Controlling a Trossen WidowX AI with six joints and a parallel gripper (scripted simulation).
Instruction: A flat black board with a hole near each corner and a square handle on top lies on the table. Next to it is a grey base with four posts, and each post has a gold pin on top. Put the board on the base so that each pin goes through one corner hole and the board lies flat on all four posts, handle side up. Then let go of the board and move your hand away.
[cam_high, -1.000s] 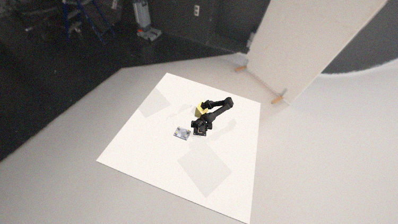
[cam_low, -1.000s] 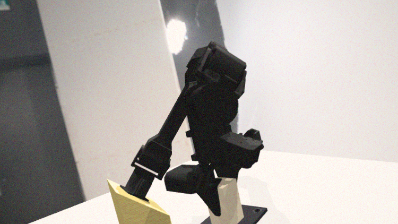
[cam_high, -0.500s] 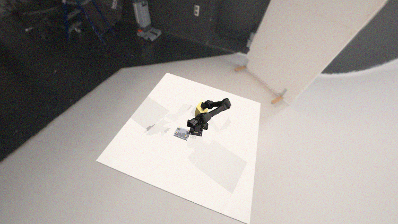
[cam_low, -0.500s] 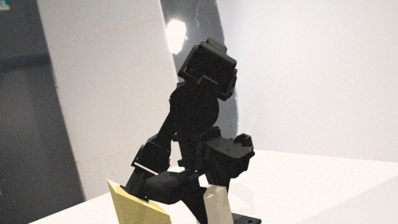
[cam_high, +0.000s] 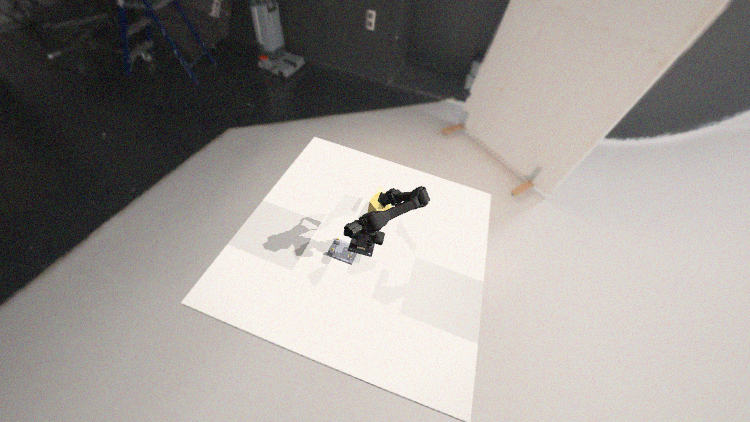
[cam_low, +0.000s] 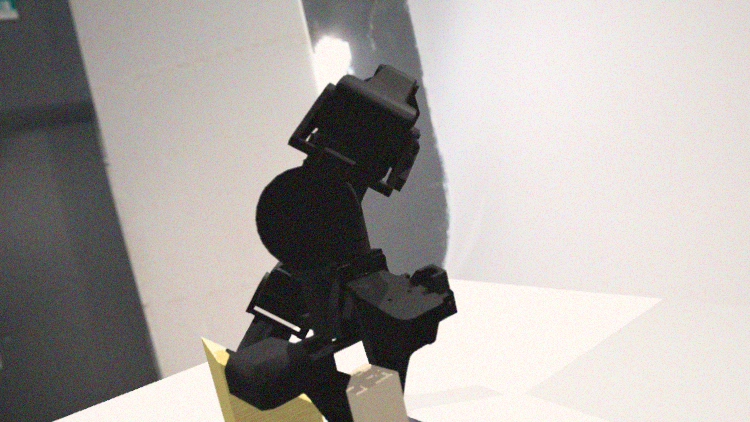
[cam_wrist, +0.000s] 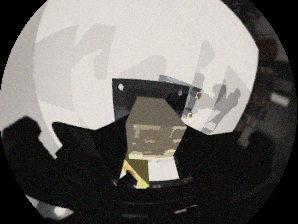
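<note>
One tool (cam_high: 361, 238) (cam_low: 376, 362) (cam_wrist: 155, 127), part-open, clamped on the square handle (cam_low: 375, 391) (cam_wrist: 152, 122), presumably so the black board's (cam_high: 361, 247) (cam_wrist: 120, 104) corner holes stay unobstructed for the grey base's (cam_high: 341, 252) (cam_wrist: 190, 102) pins.

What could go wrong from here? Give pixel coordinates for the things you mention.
The board (cam_high: 365, 251) (cam_wrist: 120, 107) covers only part of the base (cam_high: 341, 251) (cam_wrist: 191, 102), so lowering now might land it on pins off-hole.

The gripper (cam_wrist: 156, 135) grips only the handle (cam_low: 375, 393) (cam_wrist: 155, 137), so pin contact could twist the board.

The gripper and handle hide some corner holes in the wrist view, so misalignment might go unnoticed.
</note>
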